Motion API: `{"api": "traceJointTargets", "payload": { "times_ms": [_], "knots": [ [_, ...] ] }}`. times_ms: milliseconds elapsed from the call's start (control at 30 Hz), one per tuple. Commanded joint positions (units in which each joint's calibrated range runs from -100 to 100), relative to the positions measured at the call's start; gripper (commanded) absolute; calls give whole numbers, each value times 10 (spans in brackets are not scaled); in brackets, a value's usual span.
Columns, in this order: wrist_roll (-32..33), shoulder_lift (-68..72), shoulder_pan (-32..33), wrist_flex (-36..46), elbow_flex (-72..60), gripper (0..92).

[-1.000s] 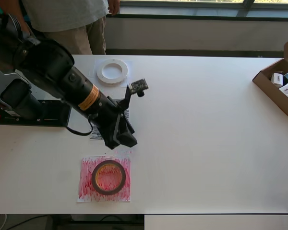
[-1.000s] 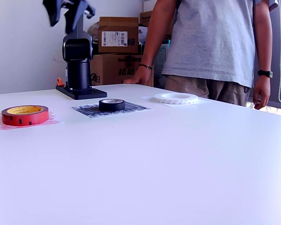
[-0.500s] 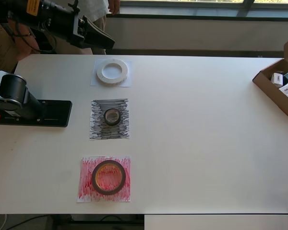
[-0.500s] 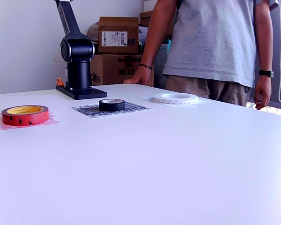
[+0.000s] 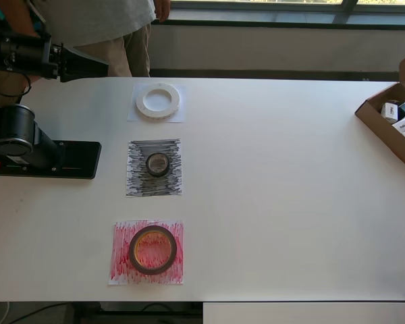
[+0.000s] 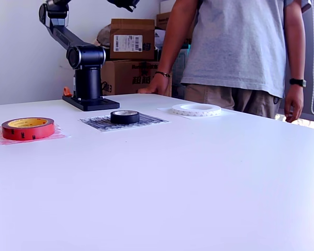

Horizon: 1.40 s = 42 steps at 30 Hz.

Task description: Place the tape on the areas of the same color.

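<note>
Setting: robot lab/storeroom | evidence: white test table (image 6: 199,172), bolted arm base plate (image 5: 67,160), stacked cardboard boxes (image 6: 132,39), person (image 6: 240,47) standing alongside

1. Both views are bright and evenly lit.
2. The white table (image 5: 290,202) shows soft, faint shadows only.
3. The exterior view is sharp up close, slightly softer behind.
</note>
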Motion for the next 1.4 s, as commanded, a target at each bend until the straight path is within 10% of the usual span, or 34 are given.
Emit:
{"api": "traceJointTargets", "payload": {
  "times_ms": [0, 700, 1067, 1367],
  "knots": [
    [-19, -155, -1, -130, 110, 0],
    [-78, -364, -5, -140, 223, 0],
    [-80, -365, -2, -362, 369, 1],
    [-80, -366, -34, -356, 371, 2]
  ]
}}
